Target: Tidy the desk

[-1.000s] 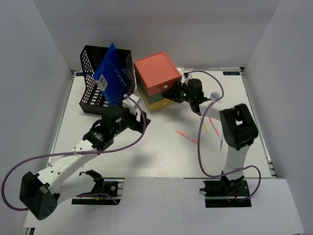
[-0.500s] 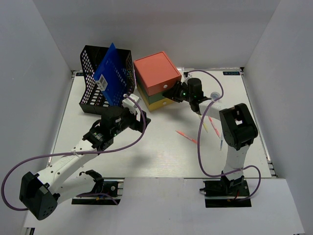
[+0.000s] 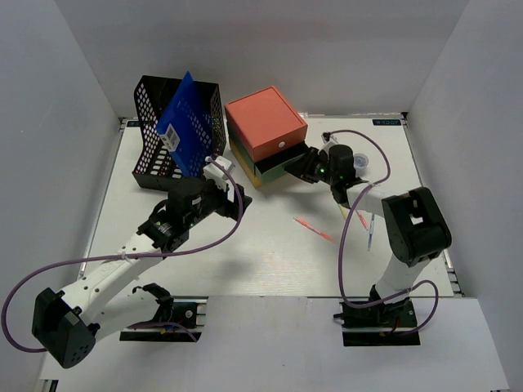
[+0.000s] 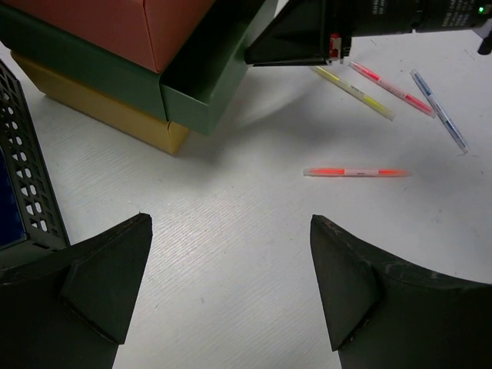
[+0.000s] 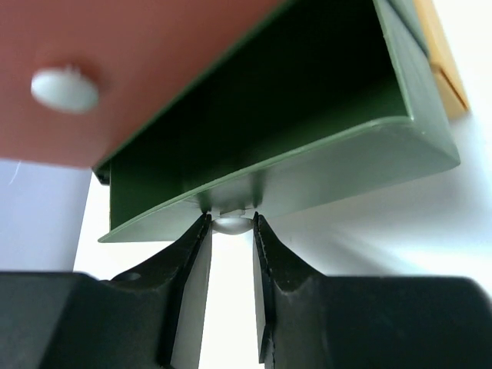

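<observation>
On the white desk (image 3: 245, 269) stands a drawer box with a coral top (image 3: 263, 122), a green drawer (image 3: 278, 169) and a yellow one (image 4: 100, 108) beneath. The green drawer (image 5: 307, 154) is slid partway out and looks empty. My right gripper (image 5: 231, 231) (image 3: 304, 166) is shut on its small white knob (image 5: 231, 224), just right of the box. My left gripper (image 4: 231, 238) hangs open over bare desk, nothing between its fingers, left of the box front (image 3: 233, 189). An orange pen (image 4: 355, 172) lies ahead of it.
A black mesh basket (image 3: 163, 131) holding a blue folder (image 3: 189, 122) stands at the back left. Yellow (image 4: 354, 92), pink (image 4: 392, 88) and blue (image 4: 440, 110) pens lie on the desk under the right arm. The coral drawer has its own white knob (image 5: 65, 88).
My right gripper closed on the green drawer's knob and drew back to the right, sliding the drawer out. The left arm has not moved.
</observation>
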You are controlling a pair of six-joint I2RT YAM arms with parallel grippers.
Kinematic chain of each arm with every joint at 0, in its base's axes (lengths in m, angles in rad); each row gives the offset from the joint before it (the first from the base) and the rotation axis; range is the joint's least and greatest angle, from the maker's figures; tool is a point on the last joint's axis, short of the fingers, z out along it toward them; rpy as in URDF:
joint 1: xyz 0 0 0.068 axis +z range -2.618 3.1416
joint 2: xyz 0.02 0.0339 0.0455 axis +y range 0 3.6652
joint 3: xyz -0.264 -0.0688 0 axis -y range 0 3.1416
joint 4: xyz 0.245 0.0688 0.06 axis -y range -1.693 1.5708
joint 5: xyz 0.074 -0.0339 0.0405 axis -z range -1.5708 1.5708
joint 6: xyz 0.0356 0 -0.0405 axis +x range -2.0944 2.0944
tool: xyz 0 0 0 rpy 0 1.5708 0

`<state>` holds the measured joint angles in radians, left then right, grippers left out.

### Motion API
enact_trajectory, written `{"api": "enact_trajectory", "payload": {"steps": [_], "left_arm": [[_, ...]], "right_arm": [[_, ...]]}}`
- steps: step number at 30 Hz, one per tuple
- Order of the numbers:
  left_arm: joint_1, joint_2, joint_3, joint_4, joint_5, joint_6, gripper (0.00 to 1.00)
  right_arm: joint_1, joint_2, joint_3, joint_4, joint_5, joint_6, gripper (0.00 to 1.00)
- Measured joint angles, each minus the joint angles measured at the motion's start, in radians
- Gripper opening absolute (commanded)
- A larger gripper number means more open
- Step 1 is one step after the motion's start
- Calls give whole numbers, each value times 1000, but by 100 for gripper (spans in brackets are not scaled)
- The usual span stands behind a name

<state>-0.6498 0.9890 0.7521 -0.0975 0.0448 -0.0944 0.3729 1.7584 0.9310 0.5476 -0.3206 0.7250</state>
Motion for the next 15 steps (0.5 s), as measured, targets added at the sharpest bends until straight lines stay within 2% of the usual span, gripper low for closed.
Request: {"api": "enact_trajectory", "payload": {"steps": [5,13,15], "left_arm": [[0,-5,0,1,0,0,93],[0,-5,0,1,1,0,93],[0,-5,0,1,1,0,93]], "right_arm": [[-9,-72,-84,3,-7,-3,26],[-12,-117,-128,0,-19,-15,28],[-12,-133,-135,-6,-19,-23,33]]}}
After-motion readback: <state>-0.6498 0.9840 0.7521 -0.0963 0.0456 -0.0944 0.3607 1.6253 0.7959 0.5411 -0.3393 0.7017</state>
